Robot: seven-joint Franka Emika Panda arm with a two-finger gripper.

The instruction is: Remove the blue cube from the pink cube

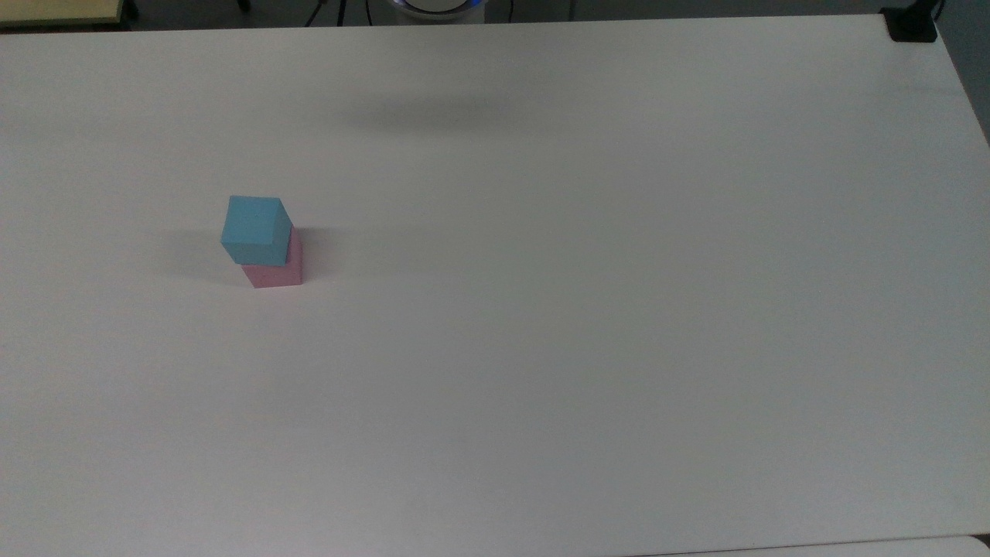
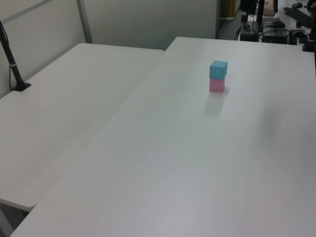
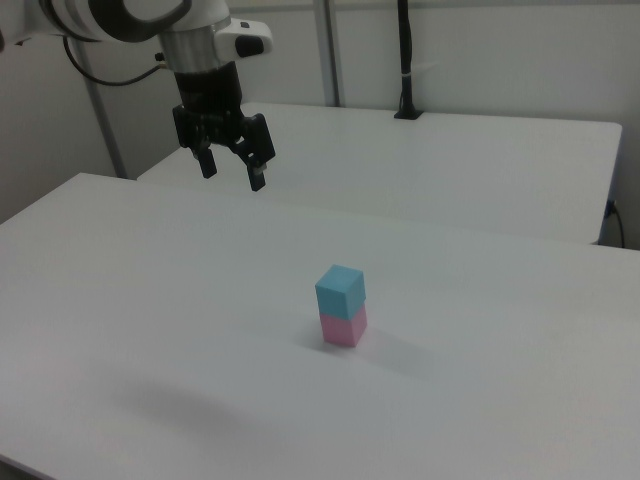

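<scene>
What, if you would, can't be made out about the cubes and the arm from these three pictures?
- The pink cube's top face: covered by the blue cube in the top, left and right views.
- The arm above the gripper: cut off by the right view's top and left edges.
- The round white base: cut off by the top view's upper edge.
- The table's near corners: cut off by the top view's bottom edge.

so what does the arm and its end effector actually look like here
In the right view the arm has glossy white shells with black bands at a joint, and a black cable trails off its left side. Beside a silver-grey cylindrical wrist sits a small white box with a dark spot. The end effector is all black: a blocky body with two short, angular fingers.
</scene>
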